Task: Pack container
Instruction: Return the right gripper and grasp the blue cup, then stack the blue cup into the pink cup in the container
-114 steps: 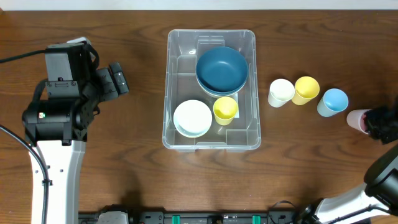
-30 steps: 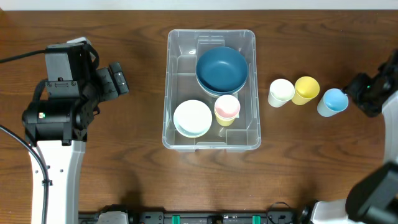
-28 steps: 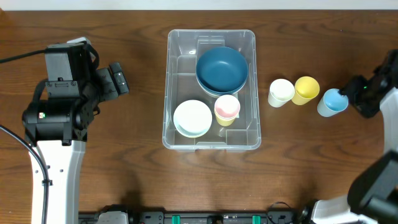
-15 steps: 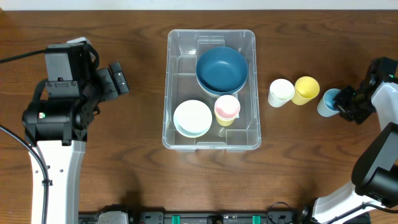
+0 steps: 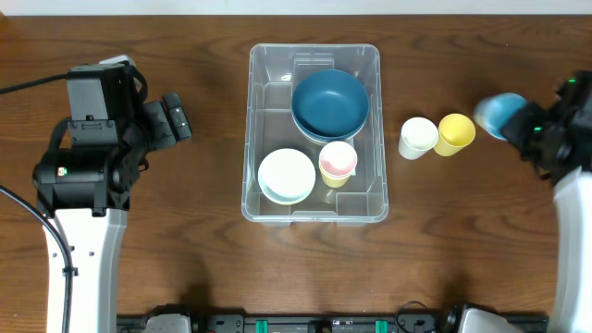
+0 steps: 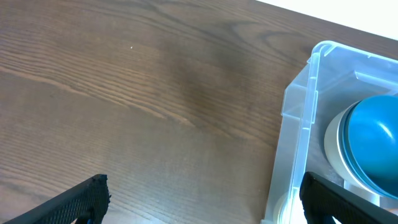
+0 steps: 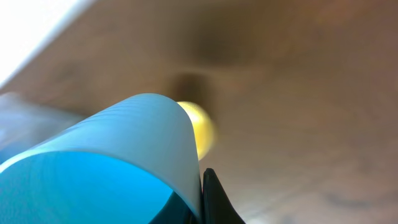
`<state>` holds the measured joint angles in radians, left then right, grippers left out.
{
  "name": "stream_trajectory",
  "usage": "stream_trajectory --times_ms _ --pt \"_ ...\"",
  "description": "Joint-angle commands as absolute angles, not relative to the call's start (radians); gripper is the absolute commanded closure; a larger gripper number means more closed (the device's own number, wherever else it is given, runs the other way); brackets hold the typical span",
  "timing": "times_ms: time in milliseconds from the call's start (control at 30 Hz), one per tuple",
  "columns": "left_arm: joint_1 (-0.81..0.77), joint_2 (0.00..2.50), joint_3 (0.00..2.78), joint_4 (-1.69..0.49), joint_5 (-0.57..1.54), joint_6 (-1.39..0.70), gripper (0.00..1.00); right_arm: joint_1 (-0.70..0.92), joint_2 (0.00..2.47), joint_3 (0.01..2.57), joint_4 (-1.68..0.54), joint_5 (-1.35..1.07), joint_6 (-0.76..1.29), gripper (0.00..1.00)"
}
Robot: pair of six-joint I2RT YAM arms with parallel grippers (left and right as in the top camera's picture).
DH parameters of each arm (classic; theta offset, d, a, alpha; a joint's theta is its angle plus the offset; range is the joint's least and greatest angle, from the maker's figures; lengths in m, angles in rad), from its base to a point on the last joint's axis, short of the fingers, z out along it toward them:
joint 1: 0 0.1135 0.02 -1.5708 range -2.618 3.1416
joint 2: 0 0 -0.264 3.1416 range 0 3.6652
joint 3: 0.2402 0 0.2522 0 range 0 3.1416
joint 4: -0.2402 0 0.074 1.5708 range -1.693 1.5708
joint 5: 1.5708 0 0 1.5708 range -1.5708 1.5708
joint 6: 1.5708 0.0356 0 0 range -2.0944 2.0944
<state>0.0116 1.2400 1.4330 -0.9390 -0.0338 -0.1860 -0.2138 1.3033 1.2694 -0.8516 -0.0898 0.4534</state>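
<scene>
Dark wooden table (image 5: 213,231), seen from above, with the container (image 5: 250,139) lying at its centre, long axis running away from the robot. Inside, a dark blue bowl (image 5: 330,102) is sitting at the far end, a white bowl (image 5: 286,176) at the near end, and a pink cup nested in a yellow one (image 5: 338,163) beside it. The right gripper (image 5: 516,125), jaws pressed together on the wall of the blue cup (image 5: 498,111), is holding it at the table's right side; the cup is blurred and probably raised. The container lies to this gripper's left, beyond the yellow cup (image 5: 455,134) and white cup (image 5: 418,137) standing between them. The left gripper (image 5: 178,118), jaws spread wide and empty, is hanging nearer the container, on its other side
</scene>
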Motion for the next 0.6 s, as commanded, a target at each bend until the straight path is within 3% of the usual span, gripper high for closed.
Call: stream_trajectory --times_ms 0,300,567 --pt "0.017 1.242 1.435 -0.942 -0.046 -0.188 0.02 -0.031 1.228 1.272 -0.856 -0.128 0.394 0.99" --pt "0.017 1.242 1.435 -0.942 -0.046 -0.188 0.02 0.411 1.316 1.271 -0.860 -0.123 0.395 0.99" --pt "0.017 1.242 1.435 -0.942 -0.046 -0.188 0.02 0.519 1.524 1.271 -0.876 -0.086 0.396 0.99"
